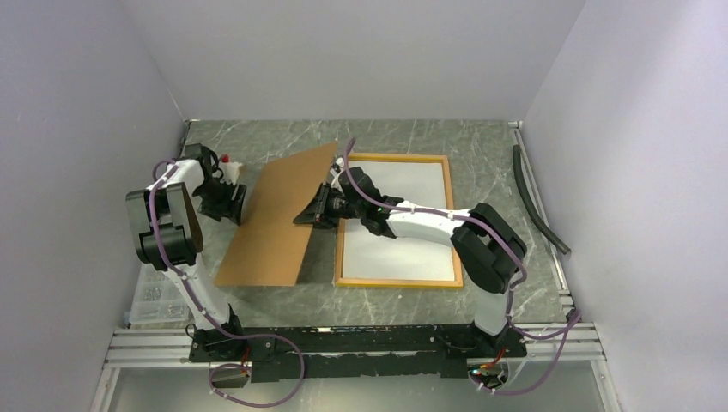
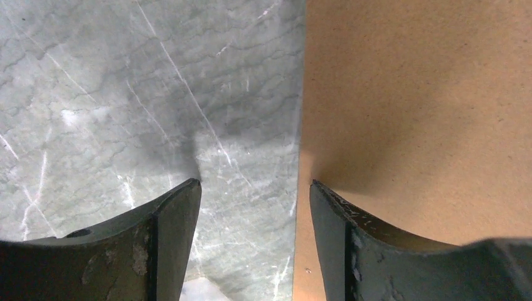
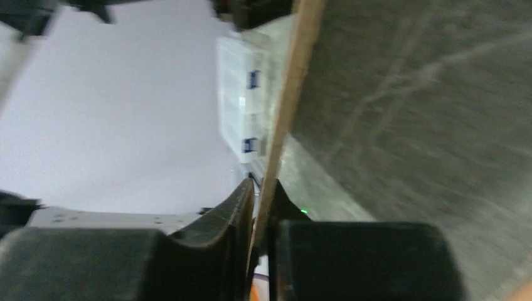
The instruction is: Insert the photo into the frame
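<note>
Board (image 1: 275, 219), plain brown, tilts at picture centre, its right edge clamped between the right gripper's (image 1: 316, 210) fingers. Left gripper (image 1: 230, 204) hovers at the board's left edge, fingers spread, grasping nothing. Frame (image 1: 399, 282) lies flat right of centre, a white sheet (image 1: 403, 215) inside.

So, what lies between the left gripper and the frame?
The brown backing board, its right edge pinched by the right gripper, as the top view shows.
</note>
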Robot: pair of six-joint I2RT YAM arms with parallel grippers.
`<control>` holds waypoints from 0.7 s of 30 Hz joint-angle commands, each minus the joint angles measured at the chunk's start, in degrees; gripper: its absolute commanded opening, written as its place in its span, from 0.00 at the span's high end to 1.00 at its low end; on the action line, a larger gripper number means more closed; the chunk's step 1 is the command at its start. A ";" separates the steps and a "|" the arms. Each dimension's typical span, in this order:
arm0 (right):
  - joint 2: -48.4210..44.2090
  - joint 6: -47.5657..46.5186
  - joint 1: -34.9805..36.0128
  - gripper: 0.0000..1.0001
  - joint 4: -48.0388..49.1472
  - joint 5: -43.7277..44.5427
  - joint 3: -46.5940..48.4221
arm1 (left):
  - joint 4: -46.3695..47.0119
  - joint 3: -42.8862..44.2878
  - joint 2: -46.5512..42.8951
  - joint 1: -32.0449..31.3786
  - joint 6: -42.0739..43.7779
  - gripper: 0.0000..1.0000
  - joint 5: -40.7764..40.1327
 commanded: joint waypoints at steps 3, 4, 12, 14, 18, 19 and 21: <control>-6.56 -6.19 -0.69 0.96 -9.30 3.89 4.22 | -7.84 8.80 -4.01 -0.60 -1.19 0.27 6.61; -6.79 -6.20 -0.94 0.98 -10.15 3.98 4.71 | -8.98 10.49 -4.95 -0.56 -0.79 0.27 7.39; -8.22 0.08 -7.21 1.00 -16.58 3.75 13.00 | -14.47 14.51 -24.04 -5.02 11.26 0.16 18.63; -8.59 5.27 -9.57 1.00 -16.26 2.77 13.66 | -14.43 10.64 -30.45 -9.61 16.00 0.16 16.23; -7.97 10.05 -11.82 1.00 -18.38 2.71 19.30 | -13.90 3.02 -40.59 -18.08 21.92 0.15 10.68; -7.29 9.77 -11.87 1.00 -21.38 2.88 22.48 | -13.87 2.07 -42.57 -18.85 22.66 0.15 10.25; -5.95 9.50 -11.90 1.00 -24.50 2.80 27.22 | -14.20 0.96 -45.74 -19.46 23.82 0.15 10.11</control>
